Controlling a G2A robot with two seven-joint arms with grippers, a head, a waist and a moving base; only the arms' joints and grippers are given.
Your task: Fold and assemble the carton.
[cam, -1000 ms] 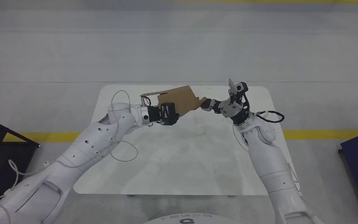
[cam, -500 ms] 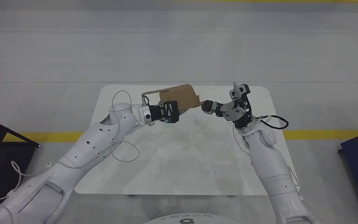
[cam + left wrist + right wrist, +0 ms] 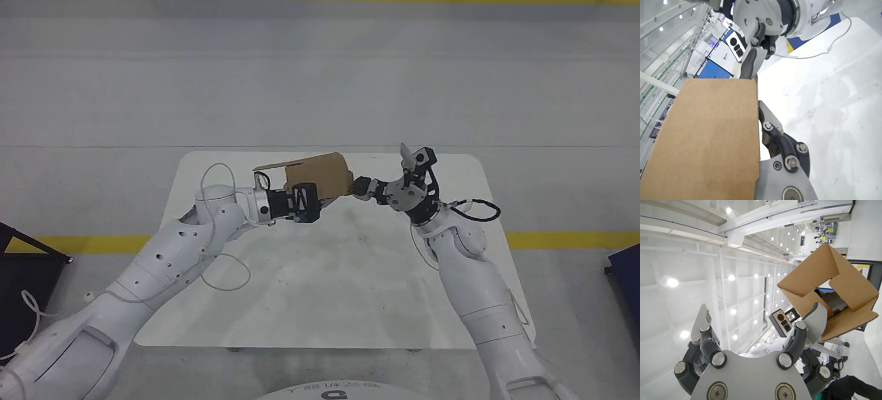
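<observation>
Left fingers (image 3: 770, 121) clamp the open carton (image 3: 711, 132); right finger (image 3: 817, 321) outside, at the flaps.

no legible text, no readable labels or numbers

We record a white rectangular table with rounded corners (image 3: 330, 310), its top lightly scuffed and speckled. A thin white cable (image 3: 240, 275) lies looped on it toward 9 o'clock.

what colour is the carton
Plain brown, unprinted cardboard; the carton shows best in the left wrist view.
</observation>
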